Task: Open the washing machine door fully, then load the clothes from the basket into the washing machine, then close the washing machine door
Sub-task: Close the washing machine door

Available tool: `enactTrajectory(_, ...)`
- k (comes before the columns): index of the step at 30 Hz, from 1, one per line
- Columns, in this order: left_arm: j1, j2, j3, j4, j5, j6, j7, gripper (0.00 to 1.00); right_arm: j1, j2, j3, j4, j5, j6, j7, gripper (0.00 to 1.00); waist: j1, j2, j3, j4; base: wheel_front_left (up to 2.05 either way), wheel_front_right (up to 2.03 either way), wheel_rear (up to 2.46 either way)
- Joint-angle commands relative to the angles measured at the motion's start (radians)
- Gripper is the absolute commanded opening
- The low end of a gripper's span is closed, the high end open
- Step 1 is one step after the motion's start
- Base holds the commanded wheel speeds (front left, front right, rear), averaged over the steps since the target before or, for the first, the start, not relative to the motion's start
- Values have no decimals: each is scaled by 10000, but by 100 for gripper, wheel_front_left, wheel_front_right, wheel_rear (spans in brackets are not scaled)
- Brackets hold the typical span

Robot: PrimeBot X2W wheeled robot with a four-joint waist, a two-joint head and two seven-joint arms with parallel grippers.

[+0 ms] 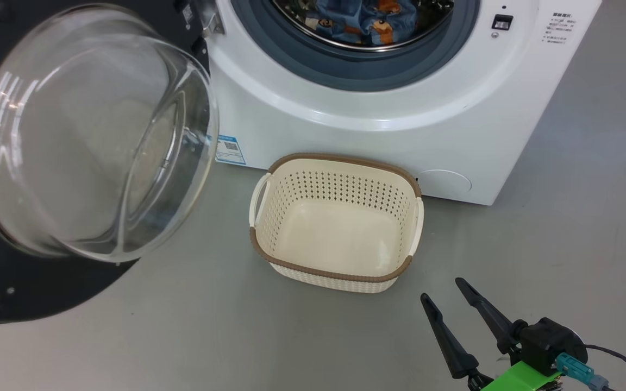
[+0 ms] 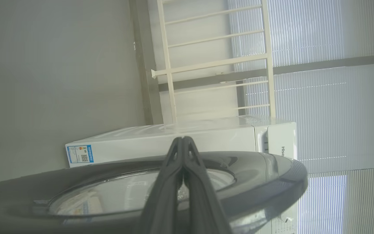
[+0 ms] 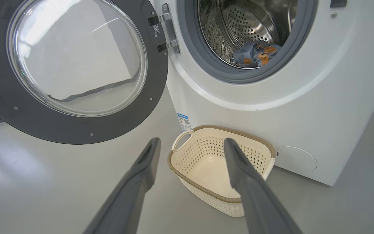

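Now: washer (image 1: 378, 136) stands with door (image 1: 47, 296) swung wide left. At its foot, basket (image 1: 340, 187) sits empty; clothes (image 1: 367, 21) lie in the drum (image 3: 248, 22). Right gripper (image 1: 442, 288) spread, empty, near basket. Left gripper (image 2: 183, 140) pinched together, empty, behind door's outer face, likely placed to push it closed.

The floor (image 1: 210, 336) was a smooth, plain grey surface with a dull sheen and pale reflections. The washing machine (image 1: 378, 130) stood directly on it, its white base meeting the grey along a straight edge. The basket (image 1: 335, 187) sat upright on the floor immediately before the machine's lower front panel. Whether basket and machine touched could not be determined.
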Motion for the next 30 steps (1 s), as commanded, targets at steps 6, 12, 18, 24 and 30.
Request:
enactTrajectory(6,1179,-340,-381,-1857,-224,-12,1222,0,63,100,58,-215,-75,90,-48,100,0,-1,-146,219,0,0,0)
enactTrajectory(12,2083,-996,-506,-3591,-374,378,1416,0,112,255,94,-202,-51,90,-48,100,0,-1,-219,366,0,0,0)
enactTrajectory(18,2941,-1738,-934,-5914,-510,926,1732,0,55,463,64,-188,-44,90,-48,100,0,-1,-277,380,0,0,0)
enactTrajectory(24,3555,-2592,-1590,-7892,-454,1397,1731,0,50,603,20,-188,-11,90,-48,100,0,-1,-278,100,0,0,0)
enactTrajectory(30,3940,-3333,-2289,-9039,-47,1725,1304,0,48,706,-14,-175,-13,90,-48,100,0,-1,-275,-448,0,0,0)
